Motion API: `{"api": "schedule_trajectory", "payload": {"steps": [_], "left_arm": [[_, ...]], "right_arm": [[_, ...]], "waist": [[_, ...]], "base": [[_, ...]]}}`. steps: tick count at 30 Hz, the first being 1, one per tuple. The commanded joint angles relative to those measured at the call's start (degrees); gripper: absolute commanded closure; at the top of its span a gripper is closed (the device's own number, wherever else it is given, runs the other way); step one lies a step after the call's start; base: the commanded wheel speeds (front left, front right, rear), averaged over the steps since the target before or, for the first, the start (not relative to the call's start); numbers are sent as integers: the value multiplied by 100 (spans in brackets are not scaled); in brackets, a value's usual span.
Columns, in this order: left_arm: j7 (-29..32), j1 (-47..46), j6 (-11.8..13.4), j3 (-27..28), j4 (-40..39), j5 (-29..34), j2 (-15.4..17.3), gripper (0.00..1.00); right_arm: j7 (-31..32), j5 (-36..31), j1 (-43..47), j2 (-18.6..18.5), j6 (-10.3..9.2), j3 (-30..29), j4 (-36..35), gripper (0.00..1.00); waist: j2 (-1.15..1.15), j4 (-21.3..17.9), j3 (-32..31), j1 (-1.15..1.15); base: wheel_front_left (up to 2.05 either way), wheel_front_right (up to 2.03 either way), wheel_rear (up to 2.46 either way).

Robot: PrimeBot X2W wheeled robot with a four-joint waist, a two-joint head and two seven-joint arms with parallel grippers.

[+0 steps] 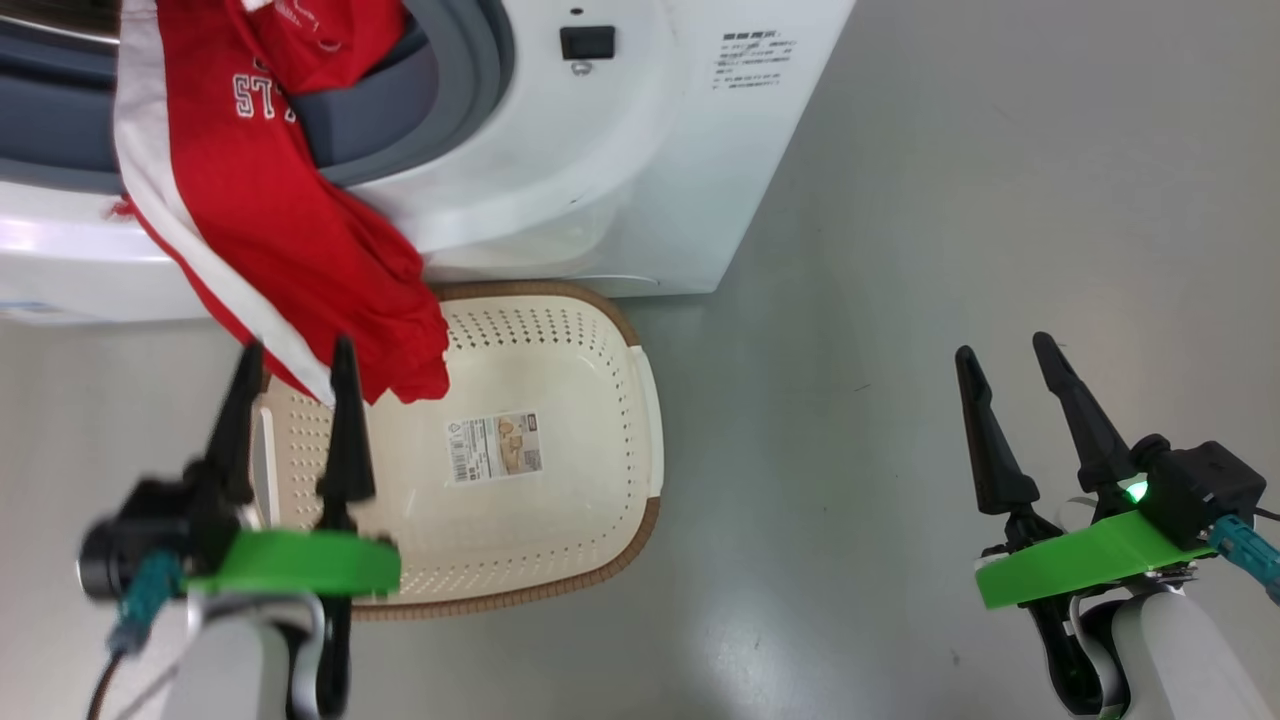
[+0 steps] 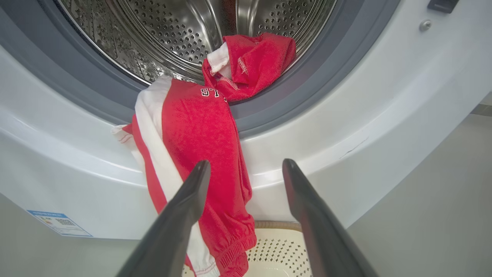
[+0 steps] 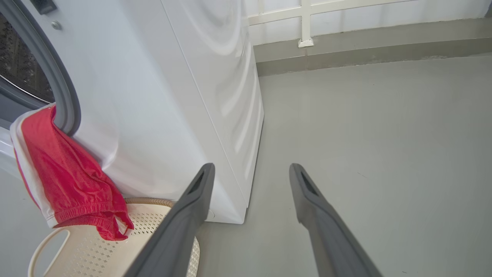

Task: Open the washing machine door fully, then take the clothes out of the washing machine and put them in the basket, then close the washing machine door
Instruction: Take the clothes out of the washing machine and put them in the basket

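Note:
The washing machine stands open at the top of the head view; the washing machine door is out of view. Red clothes with a white stripe hang from the grey ring down over the white front, the hem reaching over the basket on the floor below. In the left wrist view a second red piece lies on the lip of the steel drum, above the hanging garment. My left gripper is open just before the hanging hem, holding nothing. My right gripper is open over bare floor, right of the machine.
Grey floor spreads right of the machine and basket. The right wrist view shows the machine's side panel, the basket's handle under the red hem, and a wall with a white rail behind. A black latch sits beside the opening.

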Motion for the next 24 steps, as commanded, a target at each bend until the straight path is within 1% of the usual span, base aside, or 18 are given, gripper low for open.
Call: {"api": "schedule_trajectory", "payload": {"steps": [1, 4, 10, 18, 19, 24], "left_arm": [[-35, -177, -22, 188, -72, 90, 133, 0], [-35, -643, -61, 212, 217, 246, 137, 0], [-35, -1782, -116, 214, 1209, 521, 302, 0], [-31, -3143, 41, 158, 2933, 695, 536, 0], [-31, -3424, 88, 122, 3309, 745, 598, 0], [-4, -3970, 144, 17, 4175, 830, 702, 0]], "right_arm": [[-37, -40, 28, -35, 37, 88, -144, 0], [-37, -47, 18, -29, 37, 90, -145, 0], [-37, -49, -56, -22, 37, 147, -141, 0], [-37, -38, -105, 10, 37, 170, -143, 0], [-37, -38, -114, 20, 37, 166, -152, 0], [-37, -38, -147, 45, 37, 172, -155, 0]], "waist": [[0, 22, 30, 0], [0, 61, 86, 0], [0, 42, 185, 0], [0, -59, 311, 0], [0, -89, 340, 0], [0, -155, 385, 0]], "base": [[0, 0, 0], [0, 0, 0], [0, 0, 0], [0, 0, 0], [0, 0, 0], [0, 0, 0]]}}
